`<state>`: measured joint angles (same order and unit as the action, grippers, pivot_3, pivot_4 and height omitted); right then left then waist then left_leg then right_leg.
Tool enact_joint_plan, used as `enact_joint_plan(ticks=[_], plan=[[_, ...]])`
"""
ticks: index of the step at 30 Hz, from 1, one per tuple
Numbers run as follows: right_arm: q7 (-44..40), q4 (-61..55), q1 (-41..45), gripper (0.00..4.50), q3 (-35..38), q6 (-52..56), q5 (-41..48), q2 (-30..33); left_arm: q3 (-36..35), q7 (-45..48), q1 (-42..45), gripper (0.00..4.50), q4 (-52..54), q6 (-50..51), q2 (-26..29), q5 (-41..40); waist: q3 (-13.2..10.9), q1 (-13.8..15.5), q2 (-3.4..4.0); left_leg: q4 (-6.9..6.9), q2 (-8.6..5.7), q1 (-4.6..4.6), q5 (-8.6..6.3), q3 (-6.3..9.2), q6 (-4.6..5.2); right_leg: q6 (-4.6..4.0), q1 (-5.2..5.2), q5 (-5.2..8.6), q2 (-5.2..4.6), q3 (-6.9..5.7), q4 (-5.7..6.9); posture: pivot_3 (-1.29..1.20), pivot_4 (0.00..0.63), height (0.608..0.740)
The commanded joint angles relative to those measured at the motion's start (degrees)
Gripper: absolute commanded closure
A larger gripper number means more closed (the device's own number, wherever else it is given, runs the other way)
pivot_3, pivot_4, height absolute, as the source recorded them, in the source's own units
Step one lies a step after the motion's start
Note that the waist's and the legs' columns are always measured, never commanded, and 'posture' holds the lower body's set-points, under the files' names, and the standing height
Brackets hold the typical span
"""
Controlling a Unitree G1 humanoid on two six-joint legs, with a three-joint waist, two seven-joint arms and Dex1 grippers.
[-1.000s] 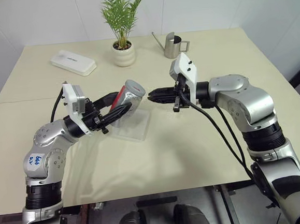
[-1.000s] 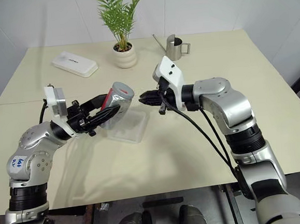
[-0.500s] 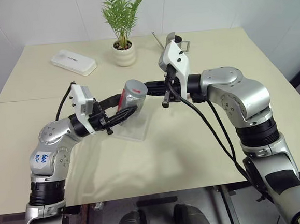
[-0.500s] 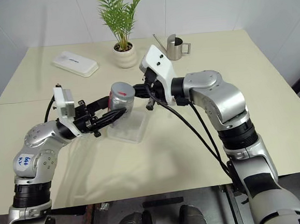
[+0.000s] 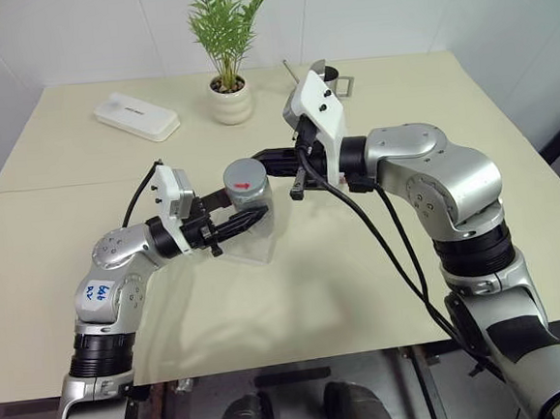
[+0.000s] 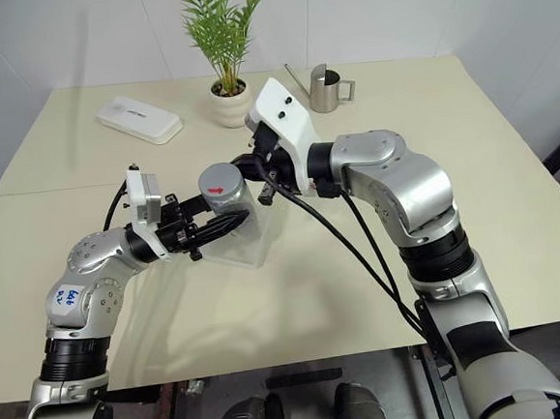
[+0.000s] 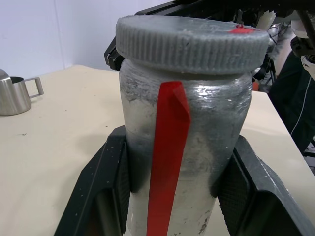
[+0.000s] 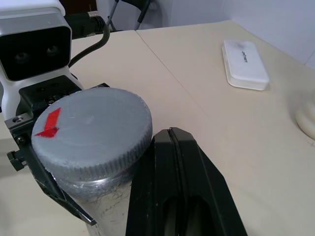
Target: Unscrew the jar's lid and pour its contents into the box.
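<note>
Since a second ago we have brought the jar [image 5: 243, 197] from a tilt to upright, and our right pincer [image 5: 260, 160] has closed in from well apart to just beside the lid [image 5: 243, 174]. Our left pincer [image 5: 238, 210] is clamped on the jar's body, holding it above the box [image 5: 259, 238], which sits on the table [image 5: 381, 260] near its middle. Our right pincer has its fingers pressed together, lying against the lid's rim at about 2 o'clock, not around it. We judge the unscrewing step is only starting: the lid is on, the contents unseen. Next, we think, our right pincer must spread, straddle the ribbed rim and twist while the left holds firm.
</note>
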<state>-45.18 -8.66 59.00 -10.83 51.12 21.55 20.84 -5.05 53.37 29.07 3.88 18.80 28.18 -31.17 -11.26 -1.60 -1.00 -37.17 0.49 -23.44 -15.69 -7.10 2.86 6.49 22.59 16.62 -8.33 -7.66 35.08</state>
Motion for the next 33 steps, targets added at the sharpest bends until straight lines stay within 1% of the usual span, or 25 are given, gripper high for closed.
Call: enact_joint_plan(ticks=[1,2,5,8,11,15,16,17,26,33], plan=[[-1.4,-2.8,-0.1,4.47,1.0,-2.5,1.6,0.3,-1.4,0.5,1.4,2.53,1.4,0.0,1.3,-0.9,0.0,0.0,0.00,0.00,0.00,0.00,0.00,0.00,0.00,0.00,0.00,0.00,0.00,0.00,0.00,0.00,0.150,0.740],[-1.5,-2.0,-0.1,4.47,2.2,-2.7,1.9,0.9,-1.7,0.8,1.4,2.53,1.4,0.1,1.7,-1.0,0.0,0.0,0.00,0.00,0.00,0.00,0.00,0.00,0.00,0.00,0.00,0.00,0.00,0.00,0.00,0.00,0.150,0.740],[-2.9,1.9,0.8,3.94,6.5,-4.2,3.3,3.1,-2.9,1.9,1.4,2.53,0.7,0.1,3.1,-1.8,0.0,0.0,0.00,-0.01,0.00,0.00,0.00,0.00,0.00,0.00,0.00,0.00,0.02,0.00,0.00,0.00,0.150,0.740],[-4.6,5.8,2.0,2.95,9.8,-6.9,4.7,4.5,-3.9,2.1,2.1,2.53,-0.8,0.0,3.4,-2.1,0.0,0.2,0.00,-0.03,-0.03,-0.01,0.01,0.01,0.02,0.00,-0.02,0.00,0.08,-0.02,0.00,0.00,0.150,0.740],[-5.5,6.9,2.7,1.93,11.3,-7.5,6.5,3.9,-5.0,1.9,2.6,2.53,-2.0,1.0,2.3,-3.7,0.0,0.0,0.00,-0.02,-0.02,-0.01,0.01,0.00,0.03,0.00,-0.01,0.00,0.06,0.00,-0.01,0.00,0.150,0.740],[-9.1,2.1,1.8,0.59,12.6,-5.6,14.2,1.4,-4.6,2.1,3.2,2.53,-2.8,0.5,1.5,-3.3,0.0,-0.2,0.00,0.06,0.02,0.00,0.00,-0.02,0.01,0.00,0.01,0.00,0.01,0.01,-0.02,0.00,0.150,0.740],[-10.1,0.6,1.1,0.26,11.8,-6.1,14.8,1.3,-4.5,2.2,3.4,2.53,-2.9,0.6,1.3,-3.5,0.0,-0.2,0.00,0.08,0.04,0.00,0.00,-0.02,0.01,0.00,0.03,0.00,0.05,0.00,-0.02,0.00,0.150,0.740],[-10.5,-0.4,0.6,0.03,10.7,-6.3,14.8,1.3,-4.3,2.5,3.6,2.53,-3.0,0.6,1.2,-3.5,0.0,-0.1,0.00,0.07,0.07,0.00,0.00,-0.01,0.00,0.00,0.03,0.00,0.14,-0.02,0.00,0.00,0.150,0.740],[-11.7,1.2,0.8,0.03,3.7,-10.9,10.3,0.8,-3.0,5.7,5.1,2.53,-3.8,0.7,1.0,-3.6,0.0,0.0,0.00,-0.09,0.02,-0.03,-0.01,-0.03,0.04,0.00,0.00,0.00,0.14,0.02,0.01,0.00,0.150,0.740],[-11.2,6.3,2.9,0.03,1.3,-12.9,7.0,-0.8,-2.0,7.6,4.3,2.53,-2.9,0.1,1.2,-2.8,0.0,0.0,0.00,-0.05,0.04,-0.02,-0.01,-0.03,0.02,0.00,0.02,0.00,0.17,0.01,0.02,0.00,0.150,0.740]])
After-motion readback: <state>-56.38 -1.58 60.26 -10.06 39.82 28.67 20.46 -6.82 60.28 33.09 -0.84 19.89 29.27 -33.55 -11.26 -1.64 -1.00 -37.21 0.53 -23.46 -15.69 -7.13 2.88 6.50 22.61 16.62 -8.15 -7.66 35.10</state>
